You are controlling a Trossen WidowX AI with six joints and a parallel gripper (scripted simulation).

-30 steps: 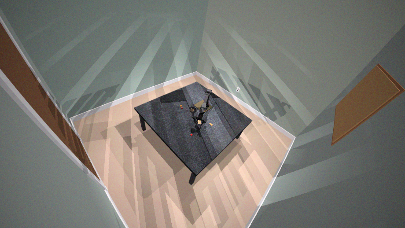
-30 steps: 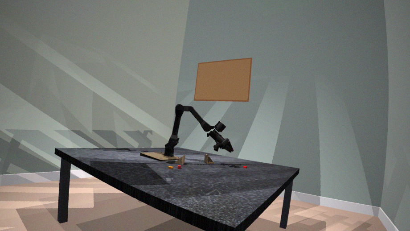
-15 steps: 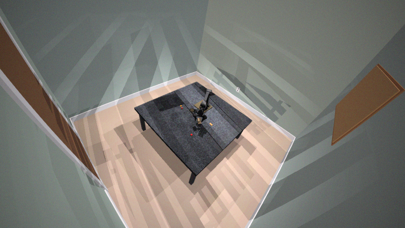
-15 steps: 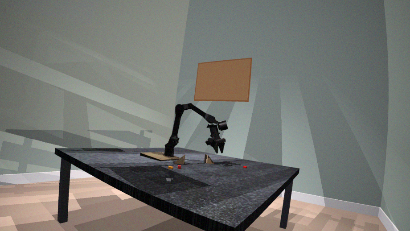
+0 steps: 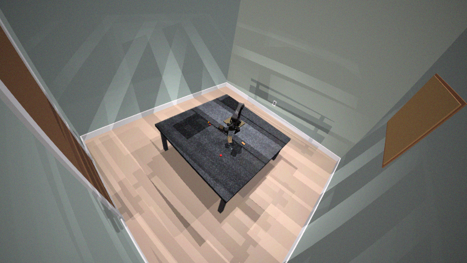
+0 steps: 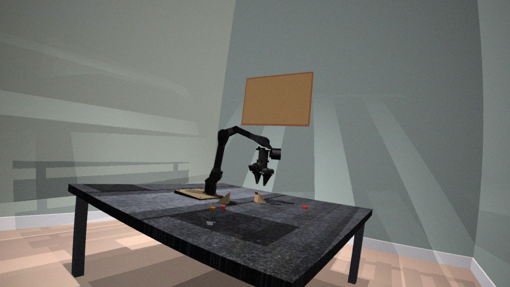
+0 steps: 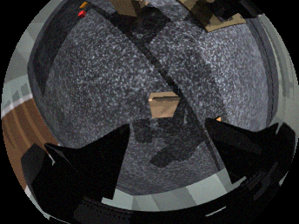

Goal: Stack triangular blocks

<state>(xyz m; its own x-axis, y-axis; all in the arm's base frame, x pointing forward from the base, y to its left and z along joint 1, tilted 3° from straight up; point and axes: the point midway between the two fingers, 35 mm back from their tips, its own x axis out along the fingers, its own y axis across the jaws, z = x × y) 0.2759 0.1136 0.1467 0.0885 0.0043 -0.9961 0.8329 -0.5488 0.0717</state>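
Two tan triangular blocks lie apart on the dark table point(image 6: 249, 249) point(image 5: 222, 176). One block point(image 6: 259, 198) point(image 7: 163, 104) point(image 5: 230, 139) sits almost straight below my gripper. The other block point(image 6: 224, 199) point(image 7: 129, 8) lies nearer the arm's base. My gripper point(image 6: 262, 179) point(image 7: 169, 125) point(image 5: 229, 132) points down, open and empty, well above the table, with its fingers wide on either side of the nearer block in the wrist view.
The arm stands on a tan base plate point(image 6: 196, 193). Small cubes lie about: a red one point(image 6: 223, 206) and an orange one point(image 6: 212, 208) near the far block, another red one point(image 6: 304, 206) point(image 5: 221, 155), and an orange one point(image 5: 242, 142).
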